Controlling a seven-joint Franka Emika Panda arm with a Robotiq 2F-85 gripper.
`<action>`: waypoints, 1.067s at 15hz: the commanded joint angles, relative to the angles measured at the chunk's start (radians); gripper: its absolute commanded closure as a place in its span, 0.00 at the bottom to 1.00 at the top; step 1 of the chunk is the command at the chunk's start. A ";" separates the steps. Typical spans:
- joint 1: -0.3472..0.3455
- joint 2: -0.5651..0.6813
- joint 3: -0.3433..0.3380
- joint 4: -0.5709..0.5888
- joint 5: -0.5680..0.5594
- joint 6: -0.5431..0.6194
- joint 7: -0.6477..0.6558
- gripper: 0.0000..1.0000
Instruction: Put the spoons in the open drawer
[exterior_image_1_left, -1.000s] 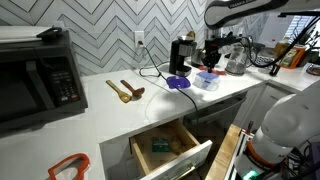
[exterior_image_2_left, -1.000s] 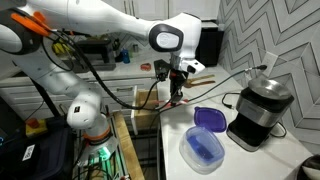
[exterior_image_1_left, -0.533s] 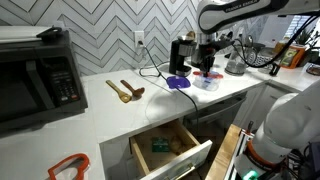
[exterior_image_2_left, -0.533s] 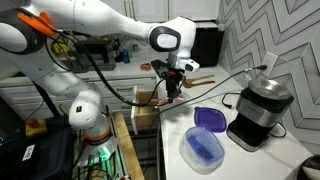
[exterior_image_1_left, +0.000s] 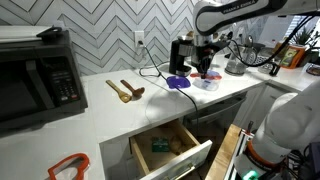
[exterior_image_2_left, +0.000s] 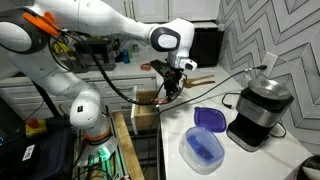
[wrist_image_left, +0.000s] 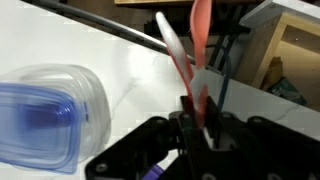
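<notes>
Gripper clamped on red and white spoons, just beside blue plastic container; wooden spoons well apart from container; open drawer lower, apart from container.

No text, label, brand, number or sign can be read in any of these views.

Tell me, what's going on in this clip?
The robot arm's tool is shut on two thin utensils, one red and one white, apparently spoons, held above the white counter near a clear plastic container with a blue lid. The shallow white-fronted open drawer sits below the counter; two brown wooden utensils lie on the countertop.
</notes>
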 joint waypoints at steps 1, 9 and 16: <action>0.089 0.022 0.043 -0.035 0.044 0.013 -0.076 0.96; 0.280 0.129 0.175 -0.102 0.154 0.133 -0.241 0.96; 0.373 0.231 0.240 -0.115 0.226 0.250 -0.504 0.96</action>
